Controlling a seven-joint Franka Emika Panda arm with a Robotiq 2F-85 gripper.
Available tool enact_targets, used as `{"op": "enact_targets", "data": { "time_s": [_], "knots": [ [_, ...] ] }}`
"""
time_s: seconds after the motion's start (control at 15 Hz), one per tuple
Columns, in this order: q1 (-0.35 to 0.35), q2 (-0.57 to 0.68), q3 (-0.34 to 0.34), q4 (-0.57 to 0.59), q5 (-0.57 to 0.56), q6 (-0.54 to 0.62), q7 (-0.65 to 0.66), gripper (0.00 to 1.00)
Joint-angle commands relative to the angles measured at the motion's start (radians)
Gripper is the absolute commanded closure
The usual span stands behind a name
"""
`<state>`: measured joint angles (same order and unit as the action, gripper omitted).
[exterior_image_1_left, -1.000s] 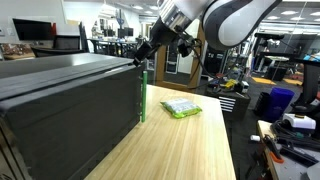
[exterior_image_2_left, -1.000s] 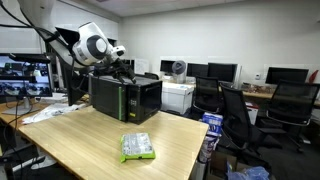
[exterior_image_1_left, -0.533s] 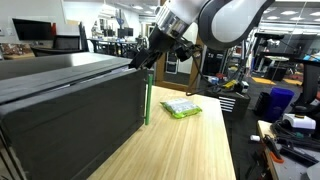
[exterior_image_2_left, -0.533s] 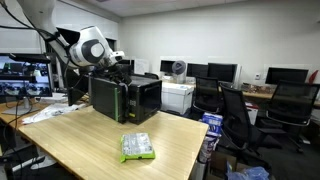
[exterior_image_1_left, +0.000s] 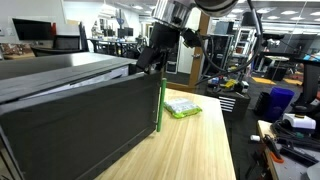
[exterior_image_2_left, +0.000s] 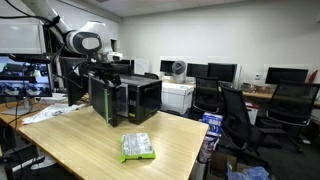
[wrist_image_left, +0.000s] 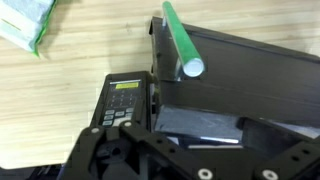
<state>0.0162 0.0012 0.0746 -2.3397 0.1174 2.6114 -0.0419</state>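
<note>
A black microwave (exterior_image_2_left: 138, 97) stands on a wooden table (exterior_image_1_left: 195, 150). Its door (exterior_image_1_left: 70, 125), with a green bar handle (exterior_image_1_left: 160, 104), is swung partly open. My gripper (exterior_image_1_left: 148, 58) is at the door's top edge near the handle end, also seen in an exterior view (exterior_image_2_left: 105, 68). In the wrist view the gripper (wrist_image_left: 175, 140) hangs over the gap between the door (wrist_image_left: 250, 60) and the control panel (wrist_image_left: 124, 100), fingers spread and holding nothing. The green handle (wrist_image_left: 180, 40) sticks up just beyond it.
A green packet (exterior_image_1_left: 181, 107) lies on the table beyond the door; it also shows in an exterior view (exterior_image_2_left: 137, 147) and in the wrist view (wrist_image_left: 25, 22). Office chairs (exterior_image_2_left: 240, 115), desks and monitors stand past the table edge.
The microwave door has swung further open, its green handle moving outward over the table. My gripper has moved along with the door's top edge.
</note>
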Motion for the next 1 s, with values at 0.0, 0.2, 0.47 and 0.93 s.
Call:
{"op": "enact_targets", "data": {
  "time_s": [0.0,0.2,0.47,0.93],
  "knots": [
    [0.018,-0.013,-0.007,0.048,0.083,-0.247,-0.089,0.0],
    [0.017,-0.01,-0.01,0.102,0.102,-0.443,-0.131,0.0],
    [0.014,-0.008,-0.019,0.181,0.146,-0.691,-0.221,0.0],
    [0.009,-0.015,-0.039,0.216,0.085,-0.712,-0.202,0.0]
  ]
}}
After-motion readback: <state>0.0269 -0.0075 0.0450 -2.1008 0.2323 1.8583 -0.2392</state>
